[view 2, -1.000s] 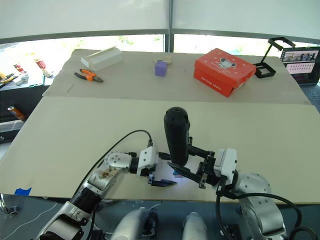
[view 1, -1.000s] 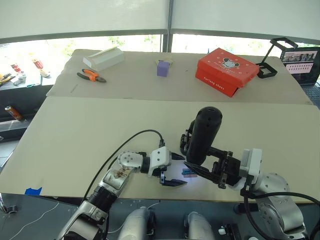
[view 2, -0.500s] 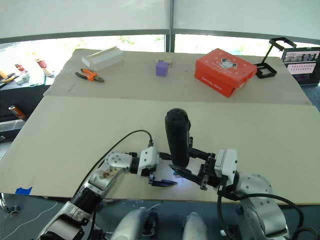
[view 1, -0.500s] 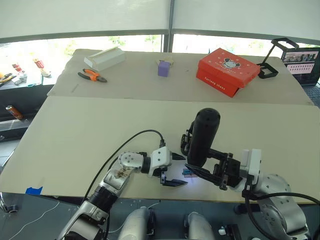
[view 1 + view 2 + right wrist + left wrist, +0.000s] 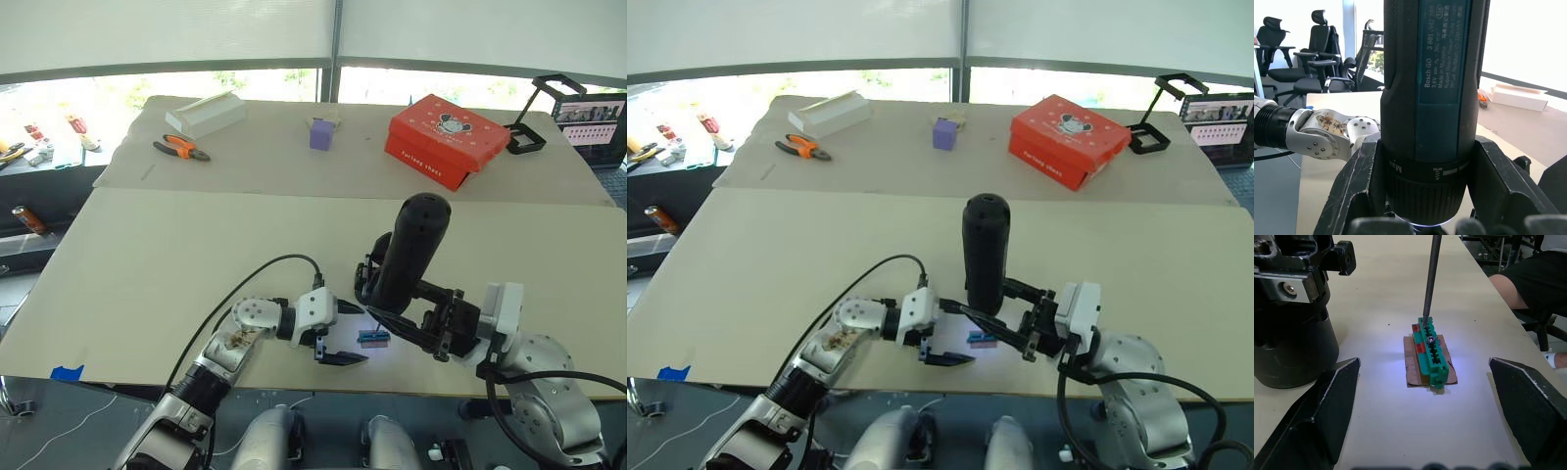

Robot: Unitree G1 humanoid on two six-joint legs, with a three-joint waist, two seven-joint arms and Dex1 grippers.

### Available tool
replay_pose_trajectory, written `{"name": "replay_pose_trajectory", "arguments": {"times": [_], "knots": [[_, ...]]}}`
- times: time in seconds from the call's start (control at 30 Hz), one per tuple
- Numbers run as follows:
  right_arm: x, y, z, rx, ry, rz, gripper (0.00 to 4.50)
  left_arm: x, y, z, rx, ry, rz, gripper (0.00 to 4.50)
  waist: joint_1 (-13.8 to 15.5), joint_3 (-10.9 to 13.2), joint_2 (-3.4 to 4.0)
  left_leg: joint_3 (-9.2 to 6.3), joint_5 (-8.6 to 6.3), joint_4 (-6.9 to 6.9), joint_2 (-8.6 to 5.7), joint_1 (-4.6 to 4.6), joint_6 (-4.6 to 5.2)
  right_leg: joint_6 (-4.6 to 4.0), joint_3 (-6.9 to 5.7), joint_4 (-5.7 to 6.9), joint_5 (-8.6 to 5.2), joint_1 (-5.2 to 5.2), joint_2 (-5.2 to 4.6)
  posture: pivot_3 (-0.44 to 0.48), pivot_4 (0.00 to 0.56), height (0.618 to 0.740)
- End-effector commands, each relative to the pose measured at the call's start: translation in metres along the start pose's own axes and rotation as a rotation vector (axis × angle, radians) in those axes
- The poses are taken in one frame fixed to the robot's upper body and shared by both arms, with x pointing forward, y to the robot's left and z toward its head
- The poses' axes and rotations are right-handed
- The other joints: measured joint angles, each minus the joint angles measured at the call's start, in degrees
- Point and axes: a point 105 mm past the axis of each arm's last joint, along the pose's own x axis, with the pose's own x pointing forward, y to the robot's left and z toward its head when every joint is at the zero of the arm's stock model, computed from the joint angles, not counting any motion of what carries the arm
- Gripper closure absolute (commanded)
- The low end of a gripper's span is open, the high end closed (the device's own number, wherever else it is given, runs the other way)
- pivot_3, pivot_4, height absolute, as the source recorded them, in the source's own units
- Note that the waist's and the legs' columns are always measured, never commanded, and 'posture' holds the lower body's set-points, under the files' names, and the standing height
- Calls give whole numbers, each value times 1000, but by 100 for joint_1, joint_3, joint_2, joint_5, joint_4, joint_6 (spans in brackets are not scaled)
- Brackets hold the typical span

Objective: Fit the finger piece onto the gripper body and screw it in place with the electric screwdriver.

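Note:
My right gripper (image 5: 400, 318) is shut on the electric screwdriver (image 5: 411, 250), a thick black cylinder held upright near the table's front edge. The screwdriver's thin metal bit (image 5: 1429, 279) comes down onto the far end of a small green-brown block (image 5: 1430, 352) lying on the table. The gripper body (image 5: 1293, 333), a chunky black block with a rounded base, stands just behind the screwdriver (image 5: 368, 277). My left gripper (image 5: 345, 333) is open, its fingers spread on either side of the green block without touching it. The finger piece is on the gripper body.
On the far table lie a red box (image 5: 446, 137), a purple block (image 5: 319, 134), orange-handled pliers (image 5: 178, 149) and a white box (image 5: 204, 114). A black stand (image 5: 534, 117) and a laptop (image 5: 593, 122) are at the far right. A seated person (image 5: 1542, 279) is beside the table.
My right gripper has lifted the screwdriver and shifted a little to the right, so the green block shows more. The left gripper has stayed in place and open.

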Motion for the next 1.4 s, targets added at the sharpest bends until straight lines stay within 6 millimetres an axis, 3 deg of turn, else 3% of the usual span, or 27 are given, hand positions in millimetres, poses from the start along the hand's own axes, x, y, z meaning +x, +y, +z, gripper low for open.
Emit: {"name": "replay_pose_trajectory", "arguments": {"times": [0.03, 1.4], "knots": [[3, 3, 13, -56, -54, 22, 2564, 7, -10, -10, -36, 28, -39, 40, 0, 0, 0, 0, 0, 0, 0, 0, 0, 0, 0, 0, 0, 0, 0, 0, 150, 740], [-1, 3, 5, -46, -15, 15, 2564, 7, -9, -9, -34, 29, -39, 40, 2, -1, 0, 0, 0, 0, 0, 1, 0, 0, -1, 0, 0, 2, 0, 0, 150, 740]]}}
